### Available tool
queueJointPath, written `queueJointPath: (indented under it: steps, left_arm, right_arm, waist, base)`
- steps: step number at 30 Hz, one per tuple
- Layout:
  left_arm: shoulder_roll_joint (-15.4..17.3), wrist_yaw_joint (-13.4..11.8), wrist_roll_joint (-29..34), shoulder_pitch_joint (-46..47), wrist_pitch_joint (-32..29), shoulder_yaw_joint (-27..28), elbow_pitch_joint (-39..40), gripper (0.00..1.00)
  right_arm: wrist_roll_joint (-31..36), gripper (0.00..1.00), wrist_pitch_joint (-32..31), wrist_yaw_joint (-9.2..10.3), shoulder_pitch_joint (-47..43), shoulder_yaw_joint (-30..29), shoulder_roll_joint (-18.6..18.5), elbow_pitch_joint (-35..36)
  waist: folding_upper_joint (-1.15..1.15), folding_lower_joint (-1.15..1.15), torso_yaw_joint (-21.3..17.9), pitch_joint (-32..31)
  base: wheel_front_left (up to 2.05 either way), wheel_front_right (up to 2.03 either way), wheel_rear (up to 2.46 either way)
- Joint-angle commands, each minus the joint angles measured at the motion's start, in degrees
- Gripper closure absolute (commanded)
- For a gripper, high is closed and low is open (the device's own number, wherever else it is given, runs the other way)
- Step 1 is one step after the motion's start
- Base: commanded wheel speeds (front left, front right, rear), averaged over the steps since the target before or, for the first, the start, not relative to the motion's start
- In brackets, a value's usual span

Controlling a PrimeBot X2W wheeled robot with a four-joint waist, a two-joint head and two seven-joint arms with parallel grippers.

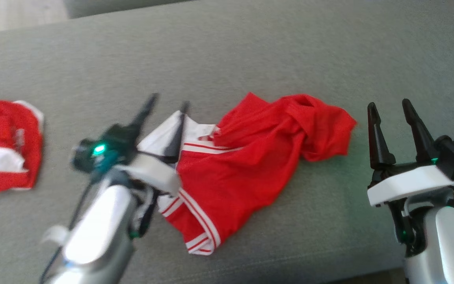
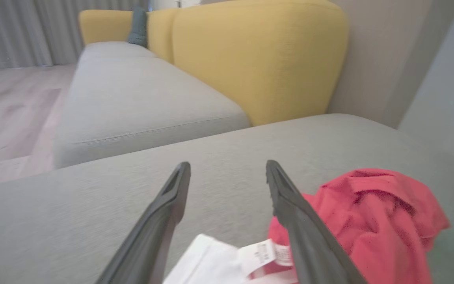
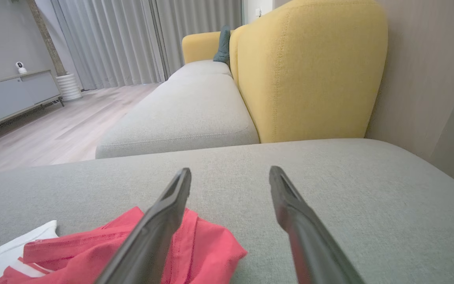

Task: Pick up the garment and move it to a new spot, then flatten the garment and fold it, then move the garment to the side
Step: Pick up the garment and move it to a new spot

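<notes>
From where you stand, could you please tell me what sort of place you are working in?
Most likely a home living room: the red garment lies on a grey sofa seat with yellow back cushions, and beyond it are a wood floor, long curtains and a low sideboard.

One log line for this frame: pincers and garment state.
red garment: crumpled on grey cushion | left pincer: open, over its white end | right pincer: open, beside its right end, apart

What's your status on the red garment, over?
Left gripper open over white end. Right gripper open, off to right. Red garment crumpled on grey cushion. Second red-and-white garment far left.
</notes>
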State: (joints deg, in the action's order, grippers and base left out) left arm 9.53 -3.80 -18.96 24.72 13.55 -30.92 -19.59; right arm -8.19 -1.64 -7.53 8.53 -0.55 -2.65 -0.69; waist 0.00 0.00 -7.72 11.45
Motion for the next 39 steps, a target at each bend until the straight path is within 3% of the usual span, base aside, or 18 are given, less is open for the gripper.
queueJointPath:
  steps: [1, 8, 15, 39]
  left_arm:
    - [1.98, -1.06, -0.53, 0.26, 0.73, 3.53, 2.69, 0.0]
    - [6.57, -3.51, -2.63, -6.99, 1.36, 10.63, 6.09, 0.0]
    - [9.35, -4.3, -2.6, -12.73, 1.42, 12.6, 8.95, 0.0]
    - [11.06, -7.25, -2.45, -19.69, -0.26, 11.71, 14.67, 0.0]
  right_arm:
    - [0.53, 0.0, -0.3, 0.04, -0.07, 1.07, -0.23, 2.32]
    - [1.05, 0.0, -1.48, 0.04, -1.27, 0.8, -0.23, 2.54]
    - [1.47, 0.0, -2.35, 0.04, -3.63, 0.6, -0.23, 1.95]
    - [1.34, 0.0, -4.64, 0.04, -8.42, 0.96, -0.23, 3.65]
  waist:
    - [0.0, 0.0, 2.68, -1.99]
    - [0.0, 0.0, 5.29, -4.81]
    - [0.0, 0.0, 5.65, -7.77]
    - [0.0, 0.0, 4.93, -10.99]
  base:
    - [0.0, 0.0, 0.0]
    - [0.0, 0.0, 0.0]
    - [0.0, 0.0, 0.0]
    - [0.0, 0.0, 0.0]
